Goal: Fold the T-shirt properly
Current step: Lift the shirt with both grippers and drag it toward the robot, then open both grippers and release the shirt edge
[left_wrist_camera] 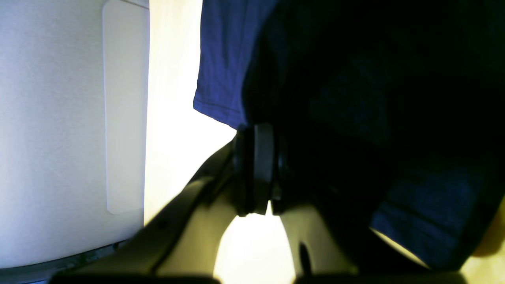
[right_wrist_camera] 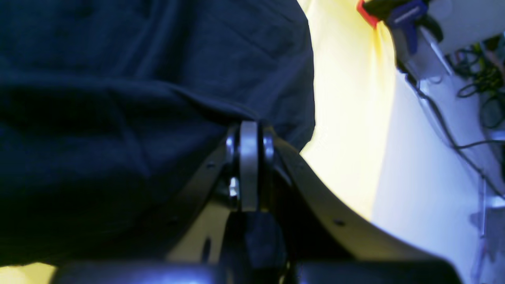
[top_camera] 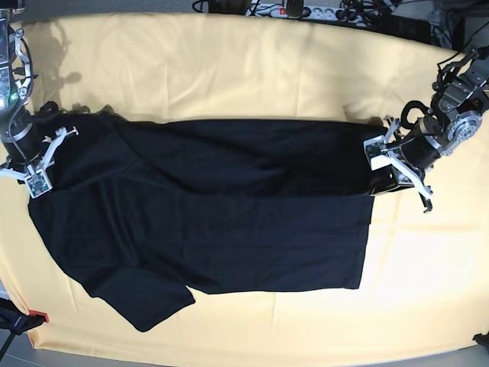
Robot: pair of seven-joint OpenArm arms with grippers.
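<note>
Fabric of the large black soft cotton T-shirt (top_camera: 221,222) is judged light and limp; the left gripper (top_camera: 380,170) at three o'clock and the right gripper (top_camera: 42,164) at nine o'clock are clamped on its edges, where holds are best kept.

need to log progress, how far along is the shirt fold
Done: the far edge of the soft black short-sleeved T-shirt looks folded over lengthwise on the pale yellow cloth. In hand: left gripper and right gripper are each shut on a shirt end. Left: the near sleeve sticks out and the crosswise folds remain.
</note>
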